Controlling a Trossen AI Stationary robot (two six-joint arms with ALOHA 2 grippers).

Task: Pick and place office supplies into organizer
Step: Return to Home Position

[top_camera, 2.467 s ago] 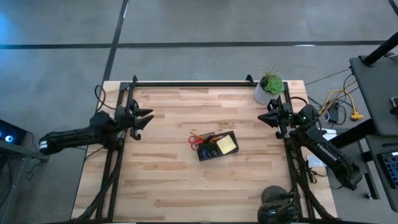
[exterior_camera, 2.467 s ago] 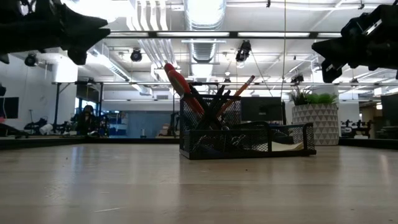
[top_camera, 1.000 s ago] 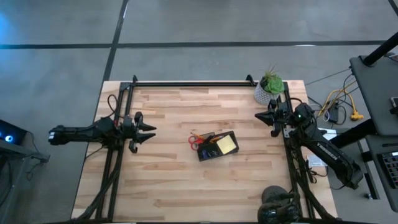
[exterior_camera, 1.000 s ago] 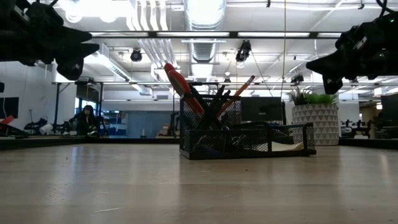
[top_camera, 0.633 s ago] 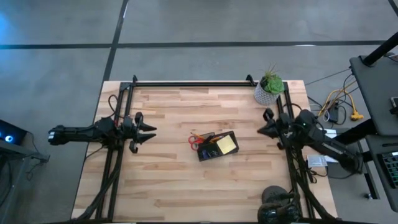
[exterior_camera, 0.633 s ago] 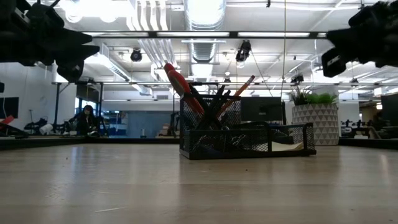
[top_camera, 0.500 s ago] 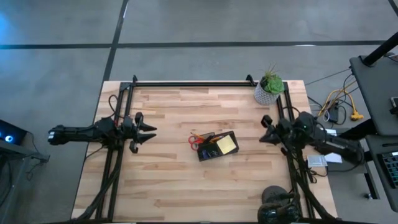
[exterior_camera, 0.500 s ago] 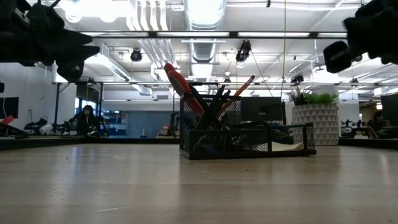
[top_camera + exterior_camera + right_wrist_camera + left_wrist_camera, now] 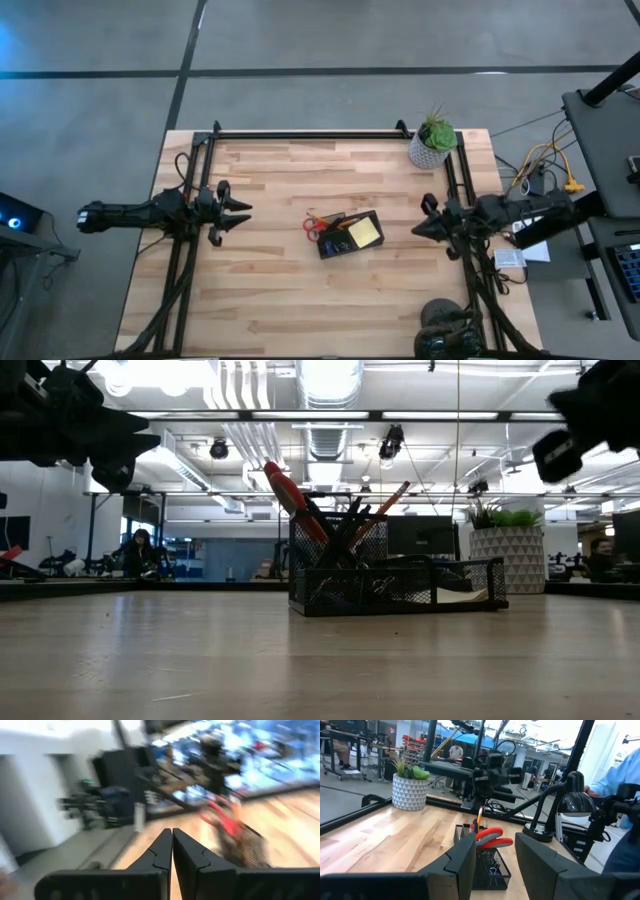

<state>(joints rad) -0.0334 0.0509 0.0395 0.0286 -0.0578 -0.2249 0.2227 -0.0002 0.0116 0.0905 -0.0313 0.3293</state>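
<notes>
Black wire mesh makes up the organizer (image 9: 349, 234), which sits about mid-table (image 9: 270, 300). Its long side runs roughly from the left edge toward the right, a little askew. Red-handled scissors (image 9: 314, 224) stick out of the end nearer the left edge, and the yellow sticky-note pad (image 9: 365, 231) lies in the end nearer the right. An orange pencil (image 9: 392, 500) stands among the pens. Every supply I can make out is inside it, so the sorting looks finished to me.

The left hand (image 9: 243, 211) hovers by the left edge, partly open, empty, pointing at the organizer. The right hand (image 9: 417, 229) hangs by the right edge with its fingers (image 9: 161, 851) pressed together on nothing. It is aimed the same way and is the nearer of the two. A potted plant (image 9: 433, 140) sits at the far right corner. I'd judge each arm need only draw back toward its own side, away from the organizer between them.
</notes>
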